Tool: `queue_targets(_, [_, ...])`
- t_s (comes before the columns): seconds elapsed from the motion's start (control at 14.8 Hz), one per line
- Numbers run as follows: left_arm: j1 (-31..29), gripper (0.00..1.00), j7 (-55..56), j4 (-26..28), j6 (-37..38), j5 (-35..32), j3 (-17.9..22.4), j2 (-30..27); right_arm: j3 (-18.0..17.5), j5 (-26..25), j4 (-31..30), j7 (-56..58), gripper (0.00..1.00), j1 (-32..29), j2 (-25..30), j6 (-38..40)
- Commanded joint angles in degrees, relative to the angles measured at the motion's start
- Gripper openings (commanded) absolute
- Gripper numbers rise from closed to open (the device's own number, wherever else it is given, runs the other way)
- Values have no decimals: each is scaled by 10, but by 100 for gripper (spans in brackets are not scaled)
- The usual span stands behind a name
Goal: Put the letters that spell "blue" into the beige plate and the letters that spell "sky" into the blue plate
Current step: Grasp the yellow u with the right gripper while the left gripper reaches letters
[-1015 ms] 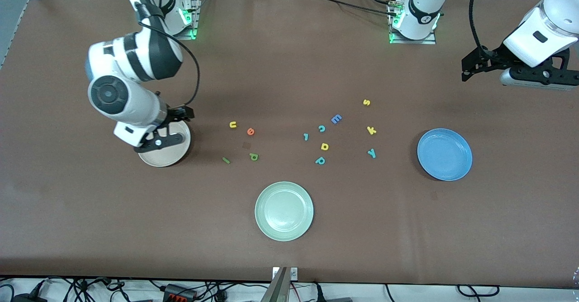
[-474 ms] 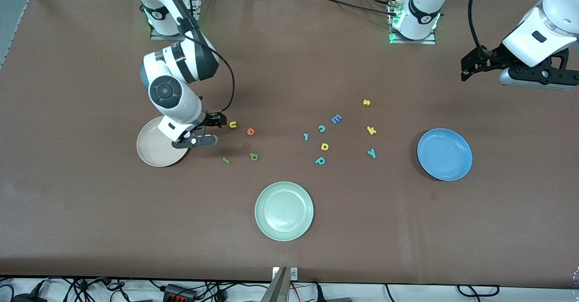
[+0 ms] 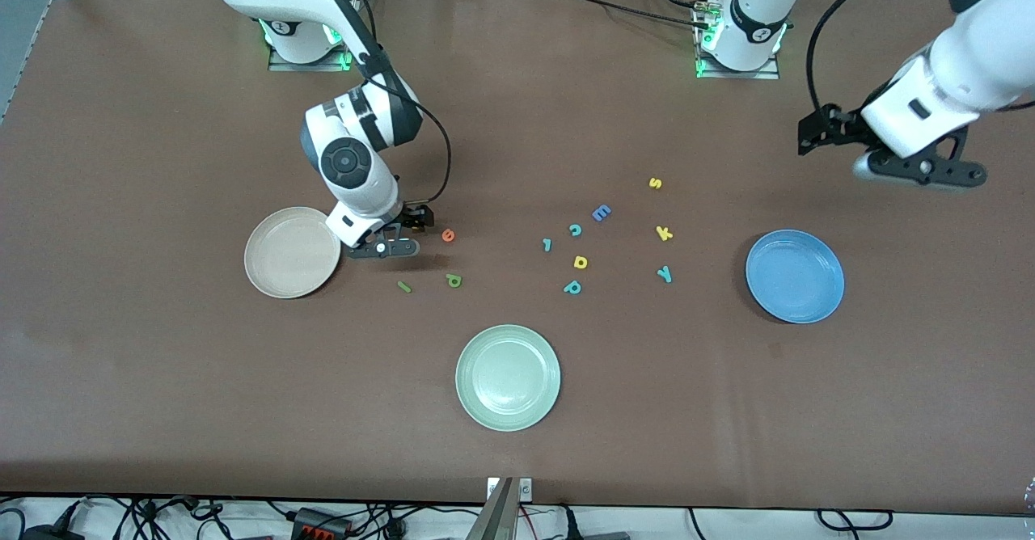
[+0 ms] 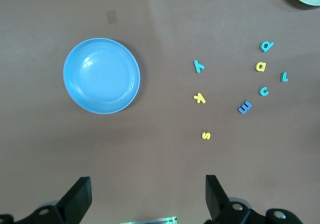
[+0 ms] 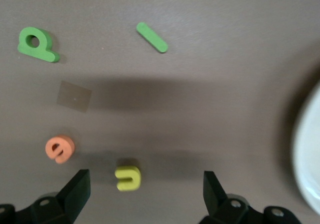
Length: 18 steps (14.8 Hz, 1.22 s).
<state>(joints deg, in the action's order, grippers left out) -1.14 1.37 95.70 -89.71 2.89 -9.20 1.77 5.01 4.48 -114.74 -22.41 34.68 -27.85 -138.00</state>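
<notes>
Brown matting covers your bench (image 3: 162,362). Your right gripper (image 5: 145,194) hangs low with its jaws wide and holding nothing, just above the yellow u (image 5: 128,177), beside the beige plate (image 3: 275,269). Near it lie the orange e (image 3: 448,235), green b (image 3: 454,280) and green l (image 3: 403,286). Your left gripper (image 4: 147,199), also spread wide and unladen, is up in the air toward the left arm's end of the bench. The blue plate (image 3: 795,276) sits bare toward that end. Between the plates, mid-bench, you have the yellow s (image 3: 656,183), yellow k (image 3: 664,233) and teal y (image 3: 665,273).
</notes>
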Motion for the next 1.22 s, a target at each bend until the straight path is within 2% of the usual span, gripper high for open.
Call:
queue_targets(0.0, [0,100,0,-22,-28,11,-7,45,2,25,1,-13,100,17,-15,-15])
queue_targets(0.14, [2,100,0,-22,-68,10,-8,74,2,25,1,-12,100,18,-24,-13])
queue_targets(0.34, [37,100,10,-22,-142,3,-11,132,-1,26,0,-12,94,21,-33,-10])
queue_targets(0.54, [65,100,86,-22,-186,4,-10,177,-2,28,0,-12,91,21,-31,11])
queue_targets(0.74, [75,100,118,-23,-197,3,-11,226,-3,28,0,-12,85,23,-31,16])
queue_targets(0.95, [130,100,212,-22,-216,3,-6,283,-3,28,5,-11,78,25,-31,17])
queue_targets(1.08, [162,100,317,-19,-256,-48,-5,310,-2,28,11,-9,78,21,-30,17])
queue_targets(1.15, [176,100,355,-19,-259,-100,-7,323,-3,28,14,-10,78,19,-31,17])
